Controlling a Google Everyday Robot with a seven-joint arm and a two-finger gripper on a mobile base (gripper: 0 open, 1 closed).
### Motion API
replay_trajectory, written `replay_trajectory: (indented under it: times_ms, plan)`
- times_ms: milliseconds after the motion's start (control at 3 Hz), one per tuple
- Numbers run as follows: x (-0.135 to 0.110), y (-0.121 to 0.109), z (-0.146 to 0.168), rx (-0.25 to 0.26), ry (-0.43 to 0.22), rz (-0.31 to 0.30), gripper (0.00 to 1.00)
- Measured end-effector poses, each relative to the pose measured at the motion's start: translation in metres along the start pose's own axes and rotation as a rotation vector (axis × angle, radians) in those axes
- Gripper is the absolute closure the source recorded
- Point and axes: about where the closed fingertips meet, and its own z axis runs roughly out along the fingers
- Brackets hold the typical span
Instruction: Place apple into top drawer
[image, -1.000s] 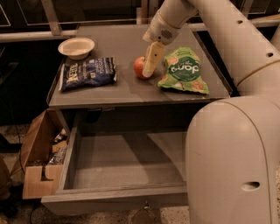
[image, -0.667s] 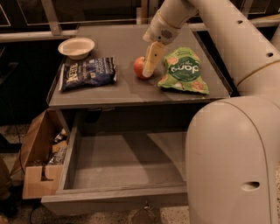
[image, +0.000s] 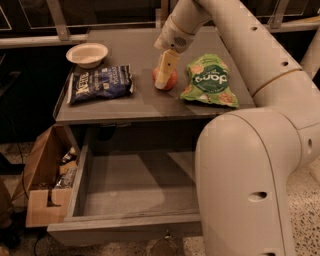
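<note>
The apple (image: 171, 80), small and red-orange, sits on the grey cabinet top (image: 125, 107) between two snack bags. My gripper (image: 166, 72) hangs down from the arm right at the apple and covers its left part. The apple still rests on the top. The top drawer (image: 125, 227) is pulled open below the cabinet top, and its grey inside shows nothing in it.
A white bowl (image: 87, 53) and a dark blue chip bag (image: 100, 82) lie left of the apple. A green snack bag (image: 209, 80) lies to its right. A brown cardboard box (image: 42, 175) stands left of the drawer. My own body (image: 250, 190) fills the right foreground.
My gripper has moved a little left and down, from beside the apple's right side to over the apple. The apple has stayed in place.
</note>
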Motion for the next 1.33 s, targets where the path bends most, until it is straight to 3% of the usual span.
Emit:
replay_trajectory:
  times_ms: [333,1333]
  plan:
    - [0.001,-0.005,0.009,-0.011,0.003,-0.006,0.0]
    - [0.034,-0.015,0.019,-0.017,0.014,0.063,0.0]
